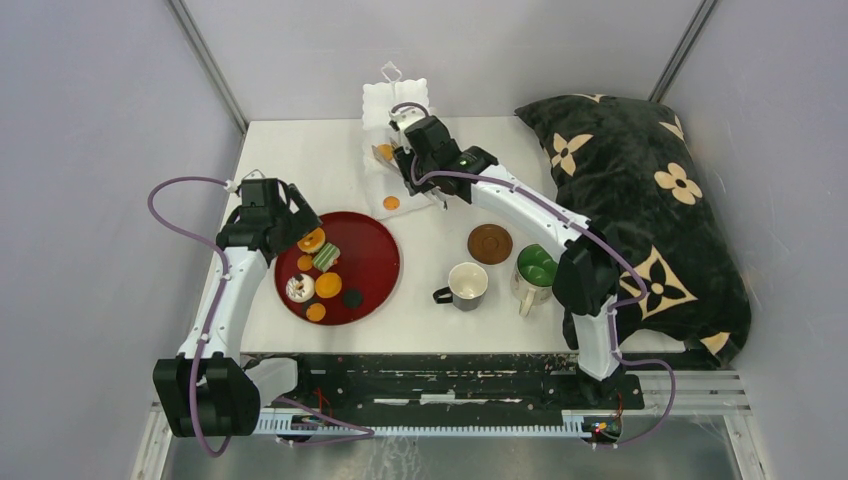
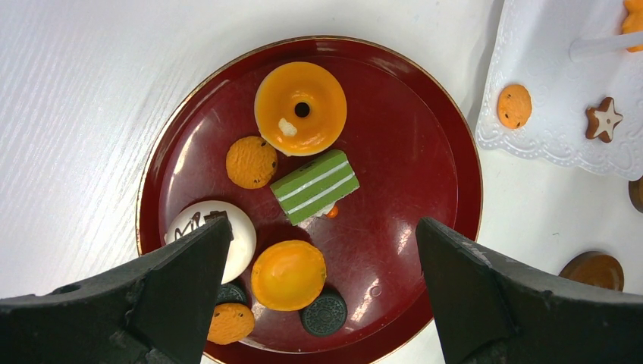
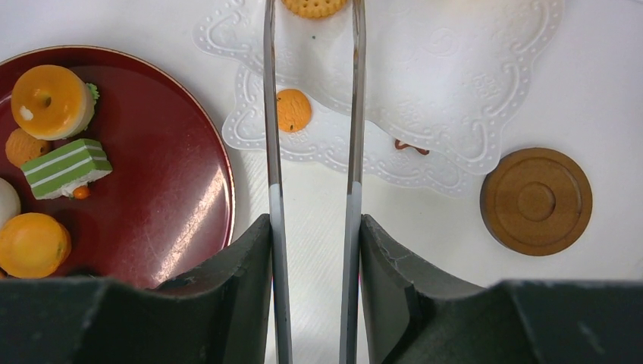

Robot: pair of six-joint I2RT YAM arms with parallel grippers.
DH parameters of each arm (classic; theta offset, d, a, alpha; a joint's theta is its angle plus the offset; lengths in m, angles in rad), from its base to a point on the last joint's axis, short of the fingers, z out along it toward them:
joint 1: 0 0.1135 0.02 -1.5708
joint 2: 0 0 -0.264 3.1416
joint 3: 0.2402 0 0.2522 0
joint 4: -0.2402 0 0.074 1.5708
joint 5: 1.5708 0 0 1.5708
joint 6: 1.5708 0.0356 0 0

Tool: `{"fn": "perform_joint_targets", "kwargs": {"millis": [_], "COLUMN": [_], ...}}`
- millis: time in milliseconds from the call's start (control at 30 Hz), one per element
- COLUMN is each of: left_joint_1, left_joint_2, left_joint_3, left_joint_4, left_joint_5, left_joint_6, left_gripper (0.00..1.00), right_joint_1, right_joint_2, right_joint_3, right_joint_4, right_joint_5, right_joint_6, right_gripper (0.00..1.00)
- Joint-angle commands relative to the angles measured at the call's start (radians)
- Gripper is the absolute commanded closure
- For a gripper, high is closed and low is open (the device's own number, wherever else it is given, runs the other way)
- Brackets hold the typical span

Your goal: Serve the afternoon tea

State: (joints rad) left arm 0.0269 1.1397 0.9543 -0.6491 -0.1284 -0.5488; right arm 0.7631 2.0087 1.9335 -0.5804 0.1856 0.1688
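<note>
The left hand (image 2: 322, 231) is held wide open above the dark red tray (image 2: 425, 152), with nothing gripped. Eight sweets can be counted on the tray from overhead, among them one orange donut (image 2: 300, 108) and one green striped cake (image 2: 315, 186). On the white three-tier stand (image 3: 455, 68) one round cookie (image 2: 514, 105) and one star cookie (image 2: 604, 119) are seen. The right hand (image 3: 315, 224) is closed on metal tongs (image 3: 274, 152), whose tips flank a third cookie (image 3: 312, 6). One brown coaster (image 1: 490, 243) and two mugs, one white (image 1: 467, 283) and one green inside (image 1: 535, 268), stand on the table (image 1: 300, 150).
</note>
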Motion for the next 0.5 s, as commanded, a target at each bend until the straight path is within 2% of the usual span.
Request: {"fn": "perform_joint_targets", "kwargs": {"millis": [0,100,467], "left_joint_1": [0.007,0.007,0.007], "left_joint_2": [-0.014,-0.018,-0.019], "left_joint_3": [0.026,0.027,0.029], "left_joint_4": [0.02,0.017,0.017], "left_joint_5": [-0.014,-0.015,-0.001], "left_joint_6": [0.019,0.02,0.014], "left_gripper": [0.01,0.01,0.01], "right_joint_1": [-0.005,-0.004,-0.004], "right_joint_2": [0.001,-0.004,-0.093], "right_joint_3": [0.069,0.066,0.003], "right_joint_4": [0.065,0.067,0.091], "right_joint_5": [0.013,0.011,0.012], "right_joint_6": [0.001,0.003,0.009], "right_gripper": [0.71,0.59,0.52]}}
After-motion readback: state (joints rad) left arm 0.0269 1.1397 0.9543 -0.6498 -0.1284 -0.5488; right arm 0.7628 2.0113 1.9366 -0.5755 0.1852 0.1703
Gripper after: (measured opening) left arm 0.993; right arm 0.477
